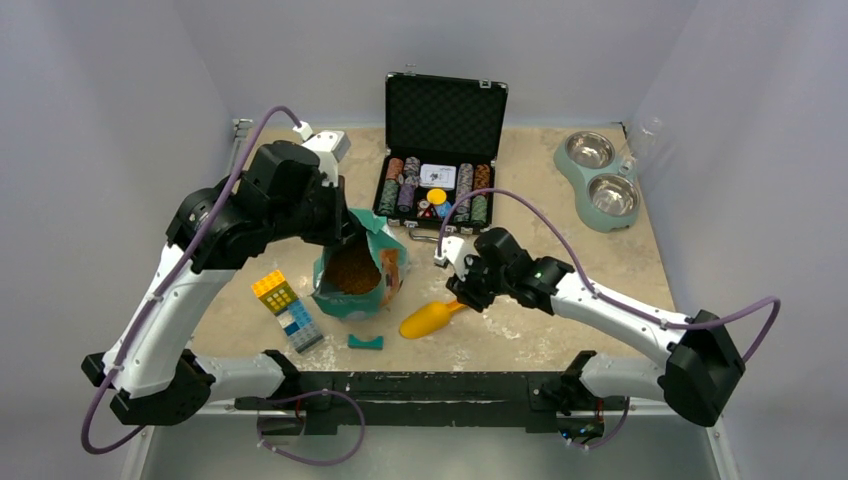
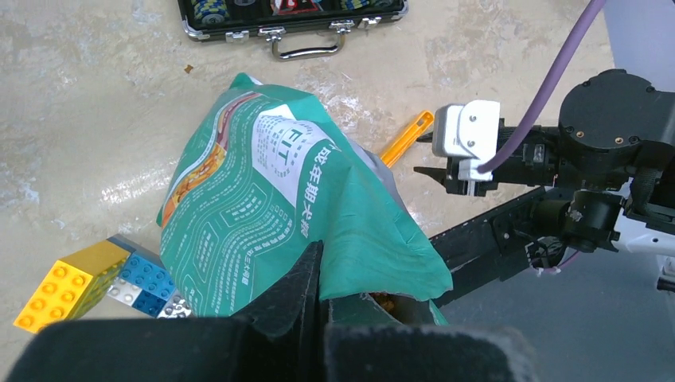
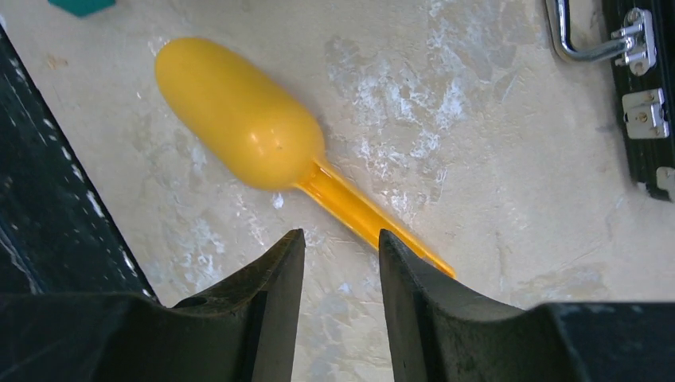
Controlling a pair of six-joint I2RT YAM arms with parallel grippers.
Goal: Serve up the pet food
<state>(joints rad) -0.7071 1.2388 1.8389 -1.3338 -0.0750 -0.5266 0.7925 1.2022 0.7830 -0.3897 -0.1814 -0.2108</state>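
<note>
The pet food (image 1: pixel 352 268) is a brown mass of kibble inside an opened teal-green bag (image 1: pixel 385 290) standing left of centre. My left gripper (image 1: pixel 345 228) is shut on the bag's back rim. In the left wrist view its jaws (image 2: pixel 322 278) pinch the teal bag (image 2: pixel 263 199), and a little kibble (image 2: pixel 384 300) shows under the rim. A yellow scoop (image 1: pixel 430 318) lies flat on the table to the right of the bag. My right gripper (image 1: pixel 462 292) hovers over the scoop's handle end. In the right wrist view that gripper (image 3: pixel 341 239) is open and empty, with the scoop (image 3: pixel 239 111) just beyond its tips.
A mint double bowl (image 1: pixel 600 180) with two steel dishes sits at the back right. An open black case of poker chips (image 1: pixel 440 185) stands behind the bag. Stacked toy bricks (image 1: pixel 287 310) and a small teal scrap (image 1: pixel 365 342) lie near the front edge.
</note>
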